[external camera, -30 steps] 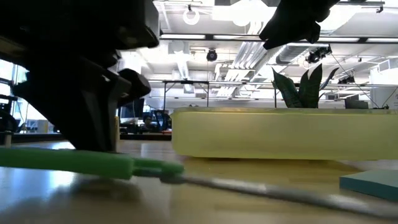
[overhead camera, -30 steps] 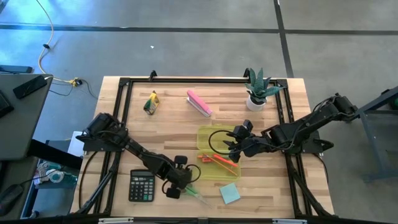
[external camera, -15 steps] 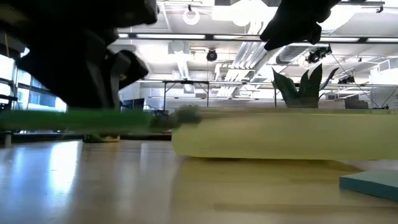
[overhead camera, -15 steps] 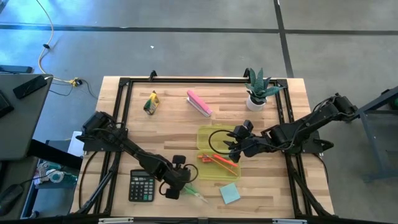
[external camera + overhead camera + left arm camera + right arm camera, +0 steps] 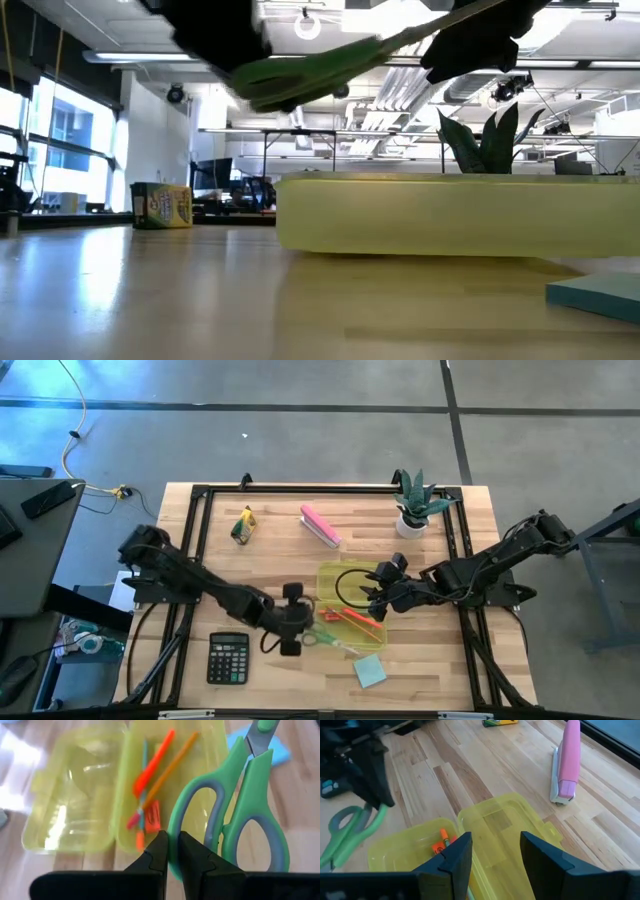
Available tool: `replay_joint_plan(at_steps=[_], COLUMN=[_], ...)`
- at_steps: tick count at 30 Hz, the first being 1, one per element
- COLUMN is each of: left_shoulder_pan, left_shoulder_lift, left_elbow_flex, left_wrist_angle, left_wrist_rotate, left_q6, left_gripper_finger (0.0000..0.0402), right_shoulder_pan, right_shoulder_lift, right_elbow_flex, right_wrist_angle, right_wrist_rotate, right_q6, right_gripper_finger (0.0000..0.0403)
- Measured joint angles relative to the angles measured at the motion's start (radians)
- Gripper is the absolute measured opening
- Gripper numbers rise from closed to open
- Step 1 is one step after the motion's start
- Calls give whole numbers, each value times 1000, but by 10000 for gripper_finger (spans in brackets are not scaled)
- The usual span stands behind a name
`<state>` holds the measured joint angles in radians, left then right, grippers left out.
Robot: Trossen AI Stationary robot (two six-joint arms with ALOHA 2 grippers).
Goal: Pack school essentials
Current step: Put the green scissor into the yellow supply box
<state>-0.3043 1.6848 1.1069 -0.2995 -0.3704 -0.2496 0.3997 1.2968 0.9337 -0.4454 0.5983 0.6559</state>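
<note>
Pinching one loop of the green-handled scissors point(image 5: 235, 815): left gripper point(image 5: 172, 851), fingers point(image 5: 158, 851) pressed together on the green rim of the loop. Scissors carried clear of the table, handles toward the wrist, blades pointing away toward the light blue square note pad point(image 5: 260, 745). Seen from above, left gripper point(image 5: 291, 622) just beside the near-left corner of the open yellow case point(image 5: 333, 582), scissors point(image 5: 330, 640) slanting across that corner. From table height, scissors point(image 5: 330, 62) tilted high above the case wall point(image 5: 450, 215), tip rising to the right.

Lying inside the case tray: orange-red pens point(image 5: 152, 767), a thin pencil point(image 5: 172, 767) beside them, and a tiny orange piece point(image 5: 153, 815) near the hinge. Note pad point(image 5: 369, 670) flat on the table point(image 5: 270, 575), just in front of the case.

Hovering above the case's lid half: right gripper point(image 5: 492, 852), fingers point(image 5: 457, 855) spread apart and holding nothing; in the high view, right gripper point(image 5: 380, 592) over the case's right side.

Farther out: black calculator point(image 5: 229, 659) near the front-left edge, pink oblong block point(image 5: 320, 526) toward the back, small yellow-green item point(image 5: 243, 525) at back left, potted plant point(image 5: 417, 505) at back right.
</note>
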Motion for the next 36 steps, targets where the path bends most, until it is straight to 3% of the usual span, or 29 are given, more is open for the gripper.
replay_joint_plan(at_steps=[15, 36], left_shoulder_pan=[163, 181], left_shoulder_lift=[13, 142], left_elbow_flex=[0, 1], left_wrist_angle=[103, 171], left_wrist_rotate=[83, 149], left_q6=[156, 175], left_gripper_finger=[17, 22], right_shoulder_pan=[0, 0], right_shoulder_lift=[0, 0], right_elbow_flex=[0, 0], right_wrist_angle=[-3, -10], right_wrist_rotate=[38, 38], right_q6=[-1, -2], right_gripper_finger=[157, 157])
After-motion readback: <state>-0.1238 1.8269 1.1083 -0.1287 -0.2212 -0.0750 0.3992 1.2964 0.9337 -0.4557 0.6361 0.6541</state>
